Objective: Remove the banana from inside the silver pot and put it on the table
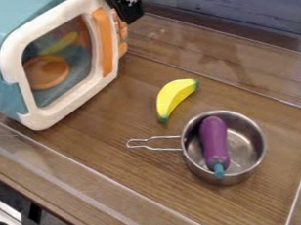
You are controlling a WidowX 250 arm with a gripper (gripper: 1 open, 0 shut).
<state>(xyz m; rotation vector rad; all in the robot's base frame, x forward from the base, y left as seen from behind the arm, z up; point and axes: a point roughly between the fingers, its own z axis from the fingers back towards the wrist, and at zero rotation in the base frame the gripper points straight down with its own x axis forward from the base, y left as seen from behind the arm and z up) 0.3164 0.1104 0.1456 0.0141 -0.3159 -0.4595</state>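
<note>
The top edge cuts off the gripper (127,12), a dark, blurred shape; whether its fingers are open or closed is too unclear to tell. The toy microwave (9,67) runs past the left and top edges. Behind its window, 1 orange round thing (48,71) and 1 yellow thing (64,41) look dim, the yellow one partly hidden by the door frame. The eggplant (215,141) hides part of the pot's (254,153) floor.
</note>
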